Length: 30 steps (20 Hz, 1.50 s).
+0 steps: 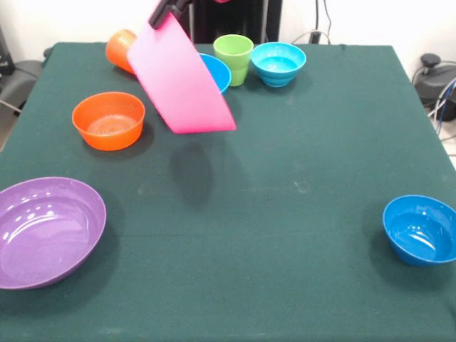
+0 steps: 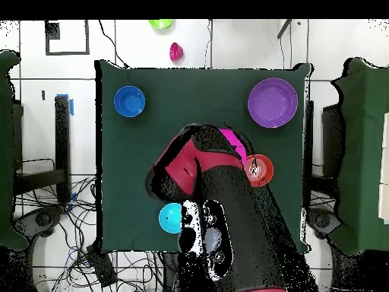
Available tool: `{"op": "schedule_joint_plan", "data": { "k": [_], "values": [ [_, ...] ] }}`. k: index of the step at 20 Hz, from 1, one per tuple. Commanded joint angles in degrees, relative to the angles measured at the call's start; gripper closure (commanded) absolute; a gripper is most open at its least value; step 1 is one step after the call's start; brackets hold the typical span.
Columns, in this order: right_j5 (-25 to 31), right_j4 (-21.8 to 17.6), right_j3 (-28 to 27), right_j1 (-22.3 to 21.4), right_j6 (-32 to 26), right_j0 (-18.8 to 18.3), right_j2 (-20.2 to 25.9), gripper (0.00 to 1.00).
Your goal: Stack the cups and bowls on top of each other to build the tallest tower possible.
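Above the far half of the table (image 1: 299, 142), my gripper (image 1: 165, 10) is clamped on the rim of the pink bowl (image 1: 182, 78), which hangs tilted on edge, clear of the cloth, its shadow on the green surface below. Behind it, partly hidden, sits the medium blue bowl (image 1: 217, 71). The lime green cup (image 1: 234, 58) stands upright just beside that bowl, and the cyan bowl (image 1: 278, 63) stands upright next to the cup. The orange ribbed cup (image 1: 120, 48) lies on its side near the far corner, partly covered by the pink bowl. The orange bowl (image 1: 108, 120) rests upright nearer the camera, apart from the others. The purple bowl (image 1: 48, 231) sits at the near corner on that same side. The dark blue bowl (image 1: 420, 229) sits alone at the opposite near edge. In the overhead view my arm (image 2: 228, 220) hides most of the middle; nothing is stacked.
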Motion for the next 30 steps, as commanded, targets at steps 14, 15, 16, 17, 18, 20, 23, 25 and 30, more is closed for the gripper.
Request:
{"op": "schedule_joint_plan", "data": {
  "k": [14,15,16,17,18,20,23,25,30],
  "values": [
    [-4.23,-10.33,-2.65,5.69,29.57,7.21,-9.84,1.00],
    [-4.44,-10.25,-2.61,5.66,29.33,7.19,-9.90,1.00],
    [-4.55,-10.17,-2.70,5.67,29.13,7.24,-9.96,1.00],
    [-4.63,-10.22,-2.67,5.68,29.16,7.40,-10.15,1.00],
    [-4.84,-10.39,-2.72,5.70,29.22,7.58,-10.30,1.00],
    [-5.02,-10.35,-2.78,5.76,29.18,7.80,-10.58,1.00],
    [-5.33,-10.58,-2.96,5.89,29.11,8.19,-11.07,1.00],
    [-5.28,-10.49,-3.11,6.05,29.04,8.46,-11.46,1.00],
    [-5.10,-9.21,-3.35,5.69,27.94,8.60,-11.77,1.00]
  ]
}}
